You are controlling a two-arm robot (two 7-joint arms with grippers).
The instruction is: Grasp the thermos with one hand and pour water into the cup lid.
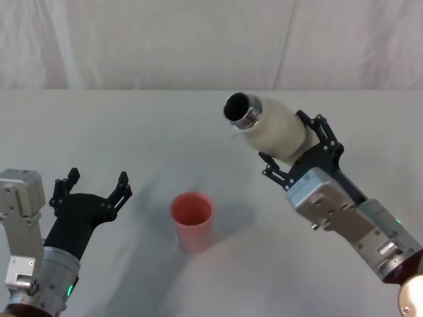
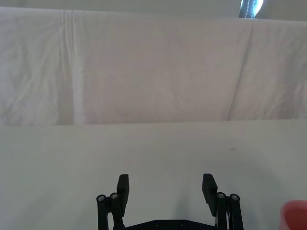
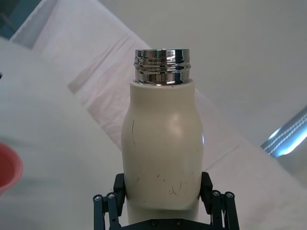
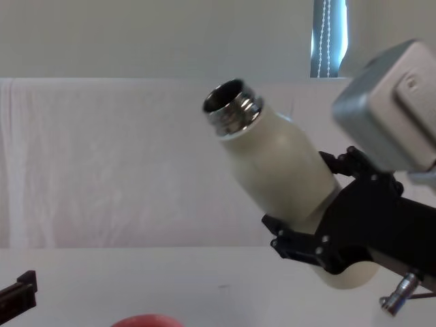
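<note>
The black blocky-fingered right gripper, on its silver-grey wrist, is clamped around the lower body of the tall cream-white matte thermos and holds it in the air above the pale table. In the head view the thermos is tilted over toward the robot's left, its shiny chrome threaded neck and dark open mouth pointing left and slightly up. In the chest view the bottle slants up to the left, the gripper pinching it near the base. The right wrist view shows the fingers pressed against both flanks of the scuffed body.

The small round red-pink cup lid stands upright on the table, mouth up, below and to the left of the thermos mouth and well apart from it. Bare tabletop lies all round the cup, and the gap between neck and cup rim is open. The cup's rim just shows at the lower edge of the chest view.

The left gripper rests low on the left, near the table's front edge, fingers spread wide and holding nothing, with the cup lid near its right side. A white cloth backdrop closes off the far edge of the table.
</note>
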